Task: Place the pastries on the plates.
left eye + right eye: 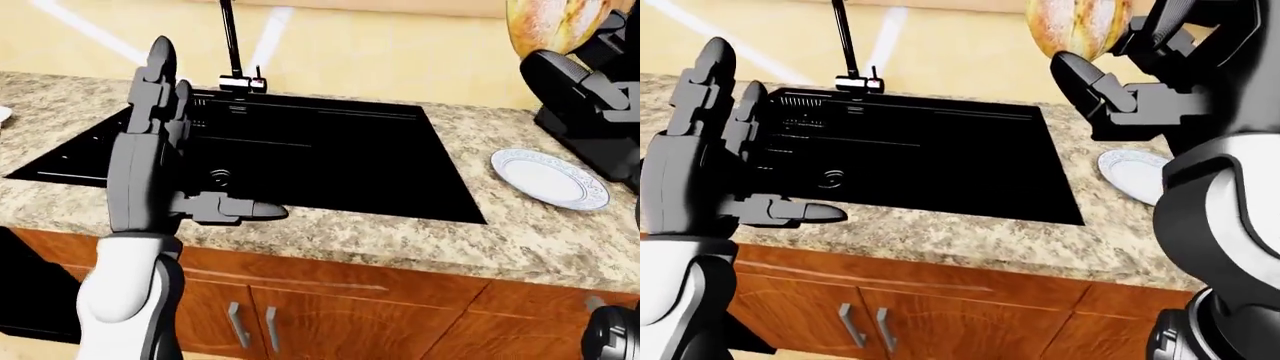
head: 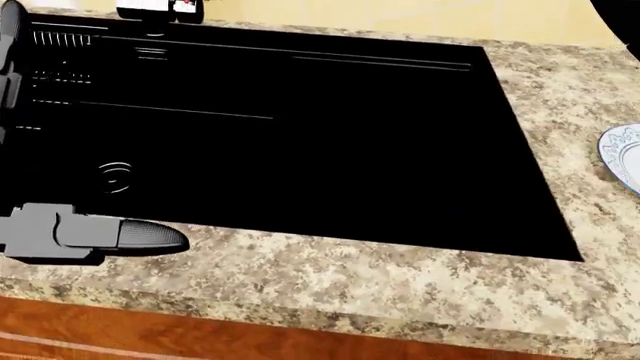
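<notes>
A golden-brown pastry (image 1: 1078, 25) is held high at the top of the right-eye view, my right hand (image 1: 1122, 46) shut on it, thumb below and fingers behind. Below it a white plate with a blue patterned rim (image 1: 550, 178) lies on the speckled counter, to the right of the sink; nothing lies on it. Its edge shows at the head view's right border as the plate (image 2: 624, 156). On the left, my left hand (image 1: 190, 142) stands open over the counter's near edge, fingers pointing up, thumb (image 2: 135, 235) stretched right, empty.
A black sink (image 1: 300, 150) with a tall dark faucet (image 1: 232, 45) fills the counter's middle. Granite counter (image 1: 400, 232) runs along the bottom over wooden cabinet doors with metal handles (image 1: 250, 326). A small white edge (image 1: 3, 114) shows at the far left.
</notes>
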Motion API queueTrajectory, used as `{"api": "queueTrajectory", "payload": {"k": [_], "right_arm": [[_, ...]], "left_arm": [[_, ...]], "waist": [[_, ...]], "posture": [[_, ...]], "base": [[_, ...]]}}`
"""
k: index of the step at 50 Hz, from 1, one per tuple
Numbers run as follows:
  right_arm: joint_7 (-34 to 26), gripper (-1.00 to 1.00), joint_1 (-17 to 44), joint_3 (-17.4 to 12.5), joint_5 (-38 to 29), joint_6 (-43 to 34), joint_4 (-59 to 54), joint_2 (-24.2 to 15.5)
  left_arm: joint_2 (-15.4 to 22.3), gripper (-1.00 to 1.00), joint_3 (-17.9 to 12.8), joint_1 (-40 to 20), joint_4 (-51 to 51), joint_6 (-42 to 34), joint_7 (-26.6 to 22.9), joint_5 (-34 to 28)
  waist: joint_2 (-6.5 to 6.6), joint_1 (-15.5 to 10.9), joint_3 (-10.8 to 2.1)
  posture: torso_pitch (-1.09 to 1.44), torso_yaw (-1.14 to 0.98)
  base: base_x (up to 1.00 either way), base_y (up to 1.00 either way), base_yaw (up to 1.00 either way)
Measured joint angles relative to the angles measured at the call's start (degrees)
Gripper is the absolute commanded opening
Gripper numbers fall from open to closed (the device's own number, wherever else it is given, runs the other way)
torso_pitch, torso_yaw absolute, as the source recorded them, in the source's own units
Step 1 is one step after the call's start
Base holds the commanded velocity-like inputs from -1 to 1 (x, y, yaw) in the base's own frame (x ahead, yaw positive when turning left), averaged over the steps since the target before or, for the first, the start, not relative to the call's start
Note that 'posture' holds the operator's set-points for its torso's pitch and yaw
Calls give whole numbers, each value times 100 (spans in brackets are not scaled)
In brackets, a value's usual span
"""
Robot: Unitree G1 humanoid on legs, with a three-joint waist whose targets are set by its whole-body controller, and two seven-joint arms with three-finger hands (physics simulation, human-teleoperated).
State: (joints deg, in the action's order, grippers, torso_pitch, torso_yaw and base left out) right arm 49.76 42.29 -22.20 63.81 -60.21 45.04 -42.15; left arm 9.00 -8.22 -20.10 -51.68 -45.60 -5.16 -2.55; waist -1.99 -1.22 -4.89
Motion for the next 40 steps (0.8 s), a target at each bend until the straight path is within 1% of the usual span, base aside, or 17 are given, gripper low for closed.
{"api": "queueTrajectory", "payload": {"k": [2,3,5,6,10,11,16,19,22,24,27,28,30,32,36,39,40], "right_arm": [[-7,-100,14,17,-6,16,-48,-7],[-4,-100,-43,-10,-13,19,-72,12],[34,-100,-66,-49,-29,-11,-130,-6],[47,-100,-19,-52,-40,-5,-159,-20],[34,-100,27,-61,-139,113,-118,-29],[14,-100,28,-25,-161,117,-105,-4],[-196,-100,26,127,-392,-25,-122,96],[-285,-100,-15,65,-540,-138,-79,152],[-372,-100,-52,-2,-663,-233,8,208],[-447,-100,-125,-11,-677,-280,93,276],[-426,-100,-127,-106,-480,-256,127,367],[-371,-100,-120,-146,-393,-195,103,365],[-234,-100,-126,-185,-242,-53,48,259],[-145,-100,-171,-76,-126,39,-22,213],[-85,-100,-236,-90,-33,173,34,85],[-28,-100,-244,-175,-81,267,44,43],[-13,-100,-258,-167,-84,282,66,60]], "left_arm": [[-15,100,13,-33,32,-12,-2,-4],[-73,100,68,22,35,-16,-11,1],[-76,100,166,28,77,-73,-54,39],[-63,100,177,-8,96,-83,-69,52],[-46,100,137,-100,39,-21,-72,46],[-43,100,120,-79,25,-14,-64,34],[-45,100,112,-73,85,-35,-64,9],[-49,100,115,-35,73,-31,-84,23],[-46,100,108,-38,64,-15,-79,15],[-39,100,75,26,56,-10,-69,-3],[-43,100,55,48,69,-57,-52,-34],[-33,100,48,23,52,-61,-49,-40],[-22,100,38,-37,8,-40,-46,-43],[-45,100,15,51,-12,-33,-31,-59],[-62,100,59,-1,34,-54,-40,-45],[-66,100,136,-1,17,-27,-78,5],[-41,100,117,7,14,-23,-82,8]], "waist": [[-298,55,47],[-257,107,141],[-300,142,165],[-275,150,151],[173,65,322],[226,51,324],[201,105,339],[301,134,375],[465,202,318],[363,155,297],[355,139,152],[305,121,90],[77,65,-20],[88,126,63],[271,293,150],[569,304,248],[546,267,279]], "posture": [[-20,0],[-20,0],[-20,0],[-20,0],[-20,0],[-20,0],[-20,0],[-20,0],[-20,0],[-20,0],[-20,0],[-20,0],[-20,0],[-20,0],[-20,0],[-20,0],[-20,0]], "base": [[0,-21,0],[0,-12,0],[0,-16,0],[12,-45,0],[11,-36,0],[0,0,0],[0,0,0],[0,0,0],[0,0,0],[0,0,0],[0,0,0],[0,0,0],[0,0,-18],[0,0,-100],[0,0,-100],[0,0,-100],[0,0,-100]]}}
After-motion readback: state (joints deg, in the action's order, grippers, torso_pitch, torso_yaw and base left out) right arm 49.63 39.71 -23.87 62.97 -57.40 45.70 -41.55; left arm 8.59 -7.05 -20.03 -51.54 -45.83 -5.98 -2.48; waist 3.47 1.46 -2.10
